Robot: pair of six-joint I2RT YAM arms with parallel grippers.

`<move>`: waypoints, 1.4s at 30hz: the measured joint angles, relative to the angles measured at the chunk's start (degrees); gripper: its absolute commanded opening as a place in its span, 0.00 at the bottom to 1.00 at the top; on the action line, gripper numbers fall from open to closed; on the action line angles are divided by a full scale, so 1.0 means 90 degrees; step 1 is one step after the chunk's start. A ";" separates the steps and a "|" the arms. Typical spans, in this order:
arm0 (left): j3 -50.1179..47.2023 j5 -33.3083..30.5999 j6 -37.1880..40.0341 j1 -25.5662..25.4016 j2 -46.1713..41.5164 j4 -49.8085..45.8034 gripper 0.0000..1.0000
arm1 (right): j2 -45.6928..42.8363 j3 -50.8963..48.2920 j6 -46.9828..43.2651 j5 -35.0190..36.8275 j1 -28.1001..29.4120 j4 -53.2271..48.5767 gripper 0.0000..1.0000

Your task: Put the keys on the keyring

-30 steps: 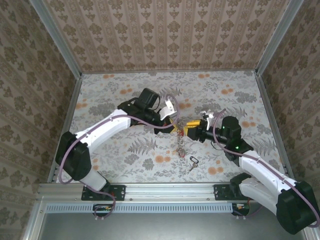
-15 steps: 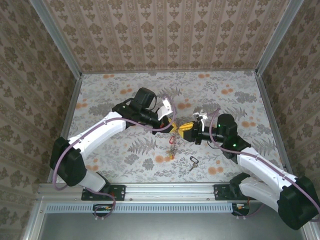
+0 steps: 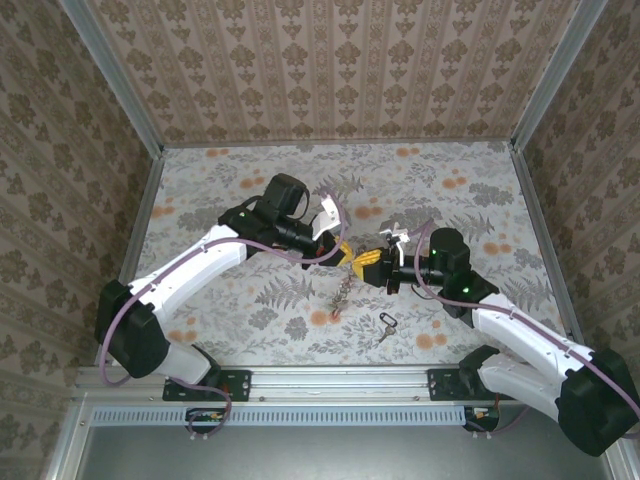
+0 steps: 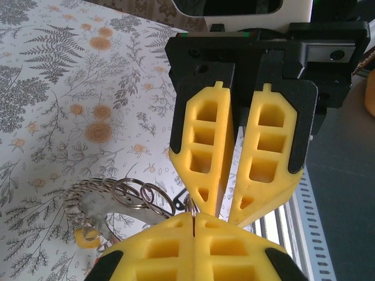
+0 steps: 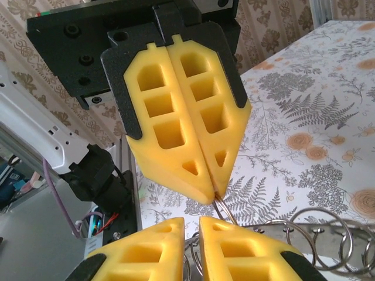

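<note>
In the top view my two grippers meet tip to tip over the middle of the table. My left gripper [image 3: 345, 254] [image 4: 193, 218] is shut on one wire loop of the keyring [image 4: 140, 196] [image 5: 316, 225], whose linked loops trail off to one side. The rest of the keyring [image 3: 340, 292] dangles under the grippers as a chain, with a yellow tag [image 4: 85, 237] among its loops. My right gripper [image 3: 368, 263] [image 5: 190, 234] faces the left one with its jaws a narrow gap apart, and loops show in that gap. One loose key [image 3: 385, 325] lies on the cloth below the right gripper.
The floral tablecloth [image 3: 240, 300] covers the whole table inside patterned walls. An aluminium rail [image 3: 330, 378] runs along the near edge by both arm bases.
My right jaws have narrowed. The right gripper has shifted slightly left and the left has lifted, so the chain now hangs shorter and further left. The loose key has not moved.
</note>
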 measured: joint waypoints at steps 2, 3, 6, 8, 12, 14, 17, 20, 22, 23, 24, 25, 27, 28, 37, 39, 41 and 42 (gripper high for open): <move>0.0000 0.0027 0.0000 0.0000 0.0000 0.0000 0.00 | 0.0002 0.0002 -0.0017 -0.0017 0.0010 -0.0015 0.15; 0.0000 0.0041 0.0000 0.0000 0.0000 0.0000 0.00 | 0.0005 0.0005 -0.0024 -0.0022 0.0017 -0.0024 0.14; 0.0000 0.0085 0.0000 0.0000 0.0000 -0.0002 0.00 | 0.0007 0.0012 -0.0085 -0.0022 0.0061 -0.0034 0.12; 0.0000 0.0102 0.0000 0.0000 0.0000 -0.0002 0.00 | 0.0029 0.0024 -0.0117 -0.0024 0.0095 -0.0036 0.11; 0.0000 0.0109 0.0000 0.0000 0.0000 -0.0007 0.00 | 0.0058 0.0036 -0.0163 -0.0024 0.0155 -0.0039 0.07; 0.0000 0.0112 0.0000 -0.0005 0.0000 -0.0007 0.00 | 0.0058 0.0036 -0.0177 -0.0024 0.0165 -0.0049 0.03; 0.0000 0.0109 0.0000 -0.0005 0.0000 -0.0007 0.00 | 0.0058 0.0036 -0.0236 -0.0022 0.0180 -0.0104 0.00; 0.0000 0.0109 0.0005 -0.0012 0.0000 -0.0046 0.00 | 0.0058 0.0036 -0.0262 -0.0022 0.0180 -0.0129 0.00; 0.0000 0.0107 0.0022 -0.0019 0.0000 -0.0100 0.00 | 0.0058 0.0036 -0.0282 -0.0019 0.0180 -0.0129 0.00; 0.0000 0.0107 0.0027 -0.0027 0.0000 -0.0124 0.00 | 0.0058 0.0036 -0.0282 -0.0019 0.0180 -0.0129 0.00; 0.0000 0.0107 0.0029 -0.0039 0.0000 -0.0146 0.00 | 0.0058 0.0036 -0.0284 -0.0019 0.0180 -0.0131 0.00; 0.0002 0.0104 0.0032 -0.0044 0.0000 -0.0165 0.00 | 0.0058 0.0036 -0.0284 -0.0019 0.0180 -0.0131 0.00; 0.0000 0.0104 0.0046 -0.0049 0.0000 -0.0199 0.00 | 0.0058 0.0036 -0.0284 -0.0017 0.0180 -0.0134 0.04; 0.0000 0.0104 0.0051 -0.0049 0.0000 -0.0209 0.00 | 0.0056 0.0036 -0.0284 -0.0015 0.0180 -0.0131 0.10; 0.0005 0.0061 0.0073 -0.0049 0.0000 -0.0236 0.00 | -0.0551 0.0034 -0.0464 0.0498 0.0211 -0.0464 0.56; 0.0005 0.0092 0.0075 -0.0049 0.0000 -0.0233 0.00 | -0.0690 0.0034 -0.0474 0.0619 0.0192 -0.0471 0.56; 0.0007 0.0134 0.0075 -0.0049 0.0000 -0.0231 0.00 | -0.0746 0.0034 -0.0474 0.0690 0.0177 -0.0476 0.55; 0.0007 0.0143 0.0075 -0.0053 0.0000 -0.0233 0.00 | -0.0755 0.0034 -0.0474 0.0741 0.0175 -0.0493 0.55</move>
